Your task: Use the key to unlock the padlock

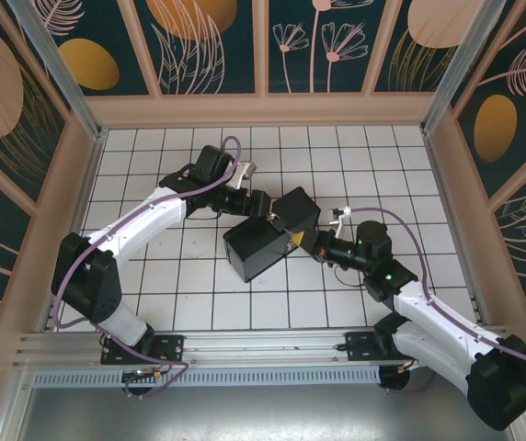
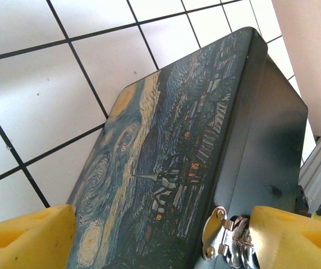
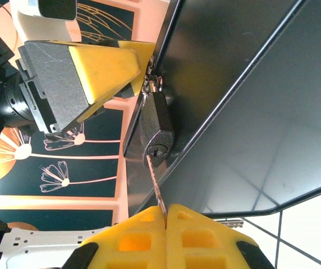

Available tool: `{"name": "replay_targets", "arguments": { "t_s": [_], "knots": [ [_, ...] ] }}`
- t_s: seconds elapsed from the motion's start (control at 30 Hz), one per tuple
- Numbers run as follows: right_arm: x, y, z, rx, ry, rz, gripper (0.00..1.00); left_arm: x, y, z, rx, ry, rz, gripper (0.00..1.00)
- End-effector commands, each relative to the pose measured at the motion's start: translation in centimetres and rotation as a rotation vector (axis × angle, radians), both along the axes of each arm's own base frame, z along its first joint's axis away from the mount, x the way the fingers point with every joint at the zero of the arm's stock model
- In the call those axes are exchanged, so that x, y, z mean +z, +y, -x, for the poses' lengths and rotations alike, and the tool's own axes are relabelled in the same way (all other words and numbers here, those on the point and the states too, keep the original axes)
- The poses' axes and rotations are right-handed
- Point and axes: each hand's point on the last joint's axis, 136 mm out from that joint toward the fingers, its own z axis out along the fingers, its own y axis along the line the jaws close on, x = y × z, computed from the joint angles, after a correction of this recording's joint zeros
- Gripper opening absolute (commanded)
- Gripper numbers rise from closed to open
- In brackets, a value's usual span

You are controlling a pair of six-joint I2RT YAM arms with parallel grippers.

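Observation:
A small dark-grey padlock (image 3: 156,130) hangs by its shackle from the hasp (image 2: 212,232) of a dark box (image 1: 258,246) with a starry-night lid (image 2: 166,151). My right gripper (image 3: 166,212) is shut on the slim metal key (image 3: 155,185), whose tip touches the keyhole at the padlock's bottom. My left gripper (image 2: 160,235) spans the box. One yellow finger (image 2: 28,238) lies at the lid's edge and the other sits beside the hasp. In the top view the left gripper (image 1: 268,207) is behind the box and the right gripper (image 1: 316,244) is at its right.
The white tiled floor (image 1: 180,276) is ringed by patterned walls (image 1: 263,46) with wooden frames. A metal rail (image 1: 245,344) runs along the near edge, between the arm bases. Open tiles lie left of the box and at the back.

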Motion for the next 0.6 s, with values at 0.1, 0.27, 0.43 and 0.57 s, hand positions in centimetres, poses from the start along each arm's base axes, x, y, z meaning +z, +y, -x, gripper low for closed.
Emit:
{"name": "replay_targets", "arguments": {
  "t_s": [0.1,0.27,0.43,0.57],
  "knots": [
    [0.28,0.29,-0.18,0.004,-0.018,-0.022,0.00,0.82,-0.29,0.30,-0.005,-0.013,0.026,0.81],
    [-0.04,0.31,-0.14,0.005,-0.009,-0.016,0.00,0.66,-0.18,0.31,0.001,-0.009,0.023,0.81],
    [0.07,0.31,-0.24,-0.001,-0.009,-0.024,0.00,0.74,-0.22,0.41,-0.001,-0.009,0.032,0.80],
    [0.04,0.48,-0.28,0.002,0.009,-0.044,0.00,0.92,-0.57,0.86,-0.014,-0.007,0.046,0.79]
  ]
}}
